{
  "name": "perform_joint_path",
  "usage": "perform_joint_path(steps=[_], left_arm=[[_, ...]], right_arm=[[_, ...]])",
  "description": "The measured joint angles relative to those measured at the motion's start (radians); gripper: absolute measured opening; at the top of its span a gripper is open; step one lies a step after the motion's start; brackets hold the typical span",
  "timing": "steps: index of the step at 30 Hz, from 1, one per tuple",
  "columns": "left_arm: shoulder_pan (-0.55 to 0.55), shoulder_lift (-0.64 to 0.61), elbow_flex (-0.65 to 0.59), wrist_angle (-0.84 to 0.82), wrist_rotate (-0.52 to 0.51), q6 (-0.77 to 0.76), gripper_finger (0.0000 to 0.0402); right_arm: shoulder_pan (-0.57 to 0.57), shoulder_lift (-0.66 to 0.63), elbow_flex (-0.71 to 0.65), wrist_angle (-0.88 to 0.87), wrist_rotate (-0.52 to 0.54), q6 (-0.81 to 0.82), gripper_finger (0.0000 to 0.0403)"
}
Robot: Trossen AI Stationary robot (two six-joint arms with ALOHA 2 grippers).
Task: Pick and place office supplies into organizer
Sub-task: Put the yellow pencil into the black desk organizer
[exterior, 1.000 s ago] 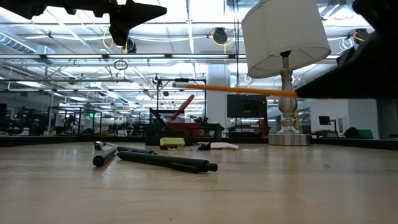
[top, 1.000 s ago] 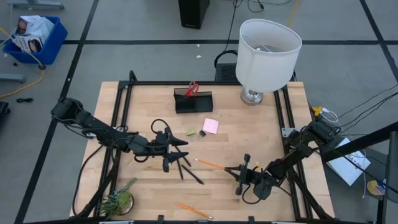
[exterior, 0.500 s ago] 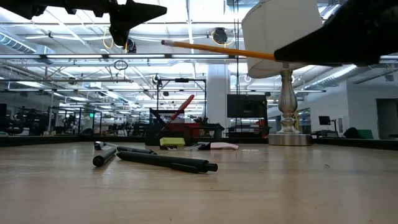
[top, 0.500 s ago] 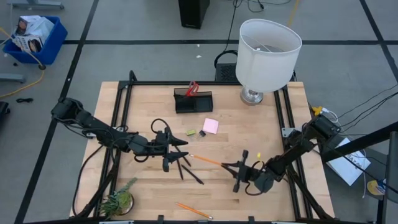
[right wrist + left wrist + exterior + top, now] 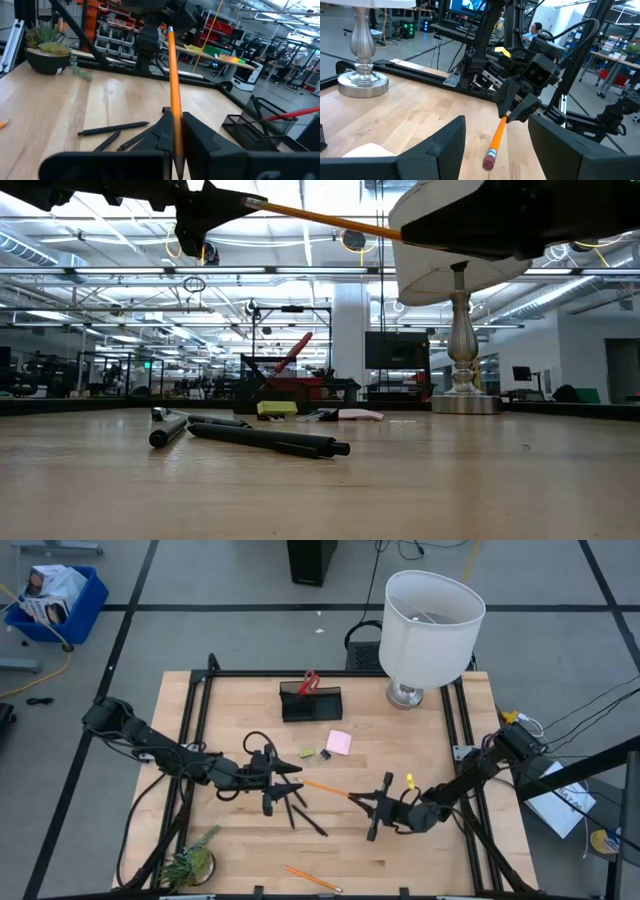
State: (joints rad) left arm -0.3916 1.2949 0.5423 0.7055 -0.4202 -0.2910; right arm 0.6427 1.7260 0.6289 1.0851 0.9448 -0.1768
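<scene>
My right gripper (image 5: 372,804) is shut on an orange pencil (image 5: 332,790) and holds it above the table's middle. The pencil's eraser end (image 5: 489,160) stands between the open fingers of my left gripper (image 5: 293,780), with a gap on either side. That gripper hovers over the black pens (image 5: 300,812), which lie flat on the wood. The black organizer (image 5: 311,703) sits near the far edge with red scissors (image 5: 310,681) sticking up out of it. A pink sticky pad (image 5: 338,742), a yellow-green eraser (image 5: 308,753) and a small black clip (image 5: 324,754) lie before it. A second pencil (image 5: 310,878) lies at the near edge. My right gripper pinches the pencil between its two fingers (image 5: 199,134) at the end away from the eraser (image 5: 175,131). It comes about level from the table's right, and the pencil runs on forward along the fingers. The pencil is lifted clear of the table, its free end toward my left gripper.
A white-shaded lamp (image 5: 432,618) stands at the far right corner, and a small green plant (image 5: 190,862) sits at the near left corner. Bare wood (image 5: 420,755) lies between the sticky pad and the right edge.
My right gripper has risen and moved toward the table's left and far side, toward my left gripper, staying shut on the pencil. The pencil has been carried higher, and its eraser end now reaches in between my left gripper's fingers.
</scene>
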Motion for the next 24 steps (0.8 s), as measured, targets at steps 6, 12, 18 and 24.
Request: perform_joint_path(steps=[6,12,18,24], left_arm=[[0.000,0.000,0.000,-0.002,0.000,-0.003,0.0223],[0.000,0.000,0.000,-0.003,0.000,-0.002,0.0223],[0.000,0.000,0.000,-0.003,-0.024,-0.002,0.0223],[0.000,0.000,0.000,0.000,-0.050,-0.007,0.0223]], right_arm=[[-0.036,0.000,0.000,0.030,-0.035,-0.028,0.0015],[-0.037,0.000,0.000,0.115,-0.085,-0.104,0.0015],[-0.055,0.000,0.000,0.116,-0.085,-0.114,0.0015],[-0.068,0.000,0.000,0.116,-0.087,-0.114,0.0015]])
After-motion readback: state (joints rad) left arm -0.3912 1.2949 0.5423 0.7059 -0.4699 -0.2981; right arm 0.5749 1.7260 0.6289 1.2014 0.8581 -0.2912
